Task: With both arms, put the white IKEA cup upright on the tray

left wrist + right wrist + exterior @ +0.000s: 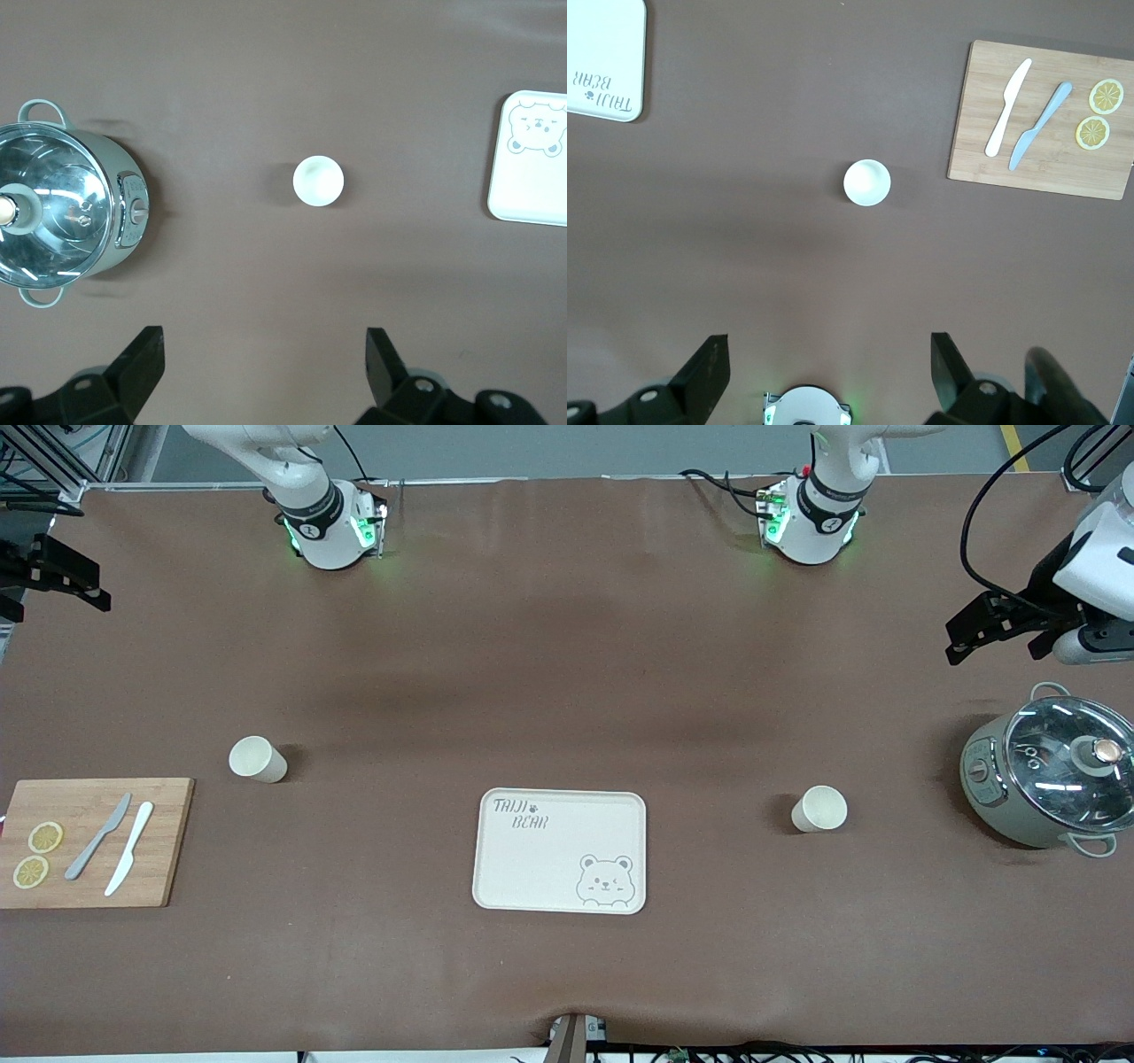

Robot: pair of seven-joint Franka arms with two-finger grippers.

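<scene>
The cream-white tray (549,868) with "TAIJI BEAR" lettering lies bare at the table's middle. One white cup (819,809) stands upright beside it toward the left arm's end, and it also shows in the left wrist view (318,181). A second white cup (258,759) stands upright toward the right arm's end, and it also shows in the right wrist view (867,182). My left gripper (983,627) hangs high over the left arm's end, open and empty (264,354). My right gripper (58,576) hangs high over the right arm's end, open and empty (828,359).
A wooden cutting board (164,841) with two knives and two lemon slices lies at the right arm's end. A grey-green pot with a glass lid (1050,775) stands at the left arm's end. The tray's edge shows in both wrist views (532,177) (602,44).
</scene>
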